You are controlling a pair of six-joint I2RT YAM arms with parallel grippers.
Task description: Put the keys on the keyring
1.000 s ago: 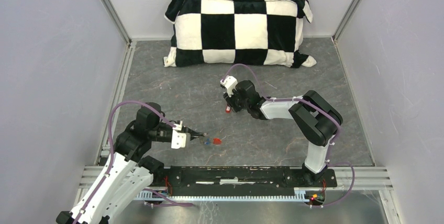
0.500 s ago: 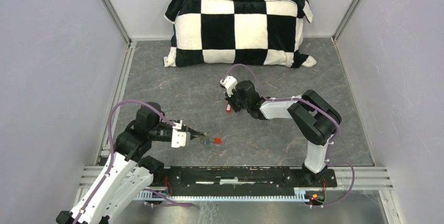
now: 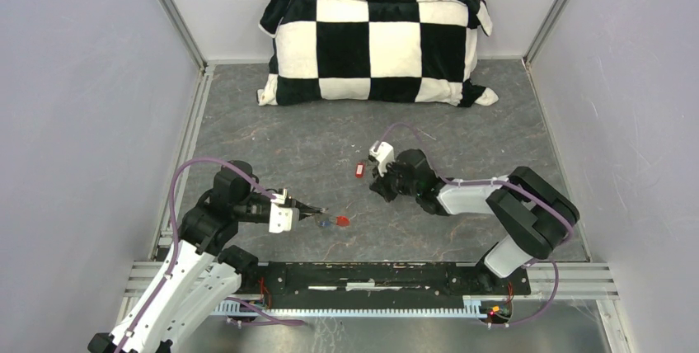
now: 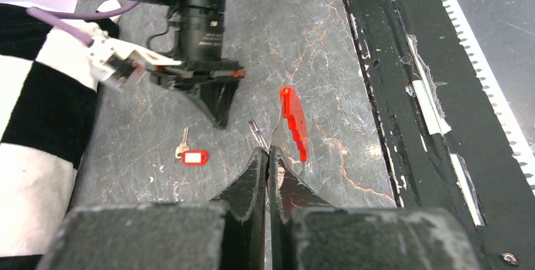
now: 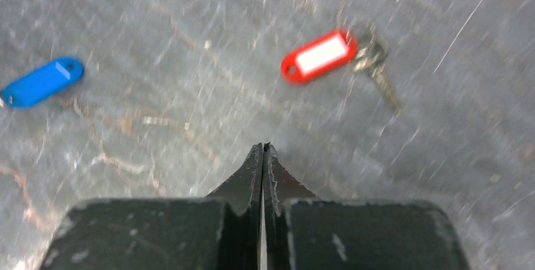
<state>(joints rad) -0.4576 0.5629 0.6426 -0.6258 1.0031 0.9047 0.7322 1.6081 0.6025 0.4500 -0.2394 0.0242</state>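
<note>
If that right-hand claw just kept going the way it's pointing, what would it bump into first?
Most likely bare tabletop: the shut right gripper aims at the gap between the blue tag and the red-tagged key, touching neither. Depth is hard to judge.

— Upper middle of the frame?
— Black-and-white checked pillow [image 3: 375, 44], flat on the grey table [image 3: 272, 143], up against the back wall.
— Lower left?
— Left gripper [image 3: 320, 214], drawn to one thin point, aimed right. Just off the tip, a red tag [image 3: 342, 222] and a small bluish bit [image 3: 329, 223]; held or merely touched, impossible to tell.
— Centre?
— Right gripper [image 3: 378, 190], closed, tipped down toward the table. Just up and left of it, a second red tag [image 3: 359, 170], apart from the fingers.
— Bottom edge?
— Black rail [image 3: 371, 275], both arm bases on it.
</note>
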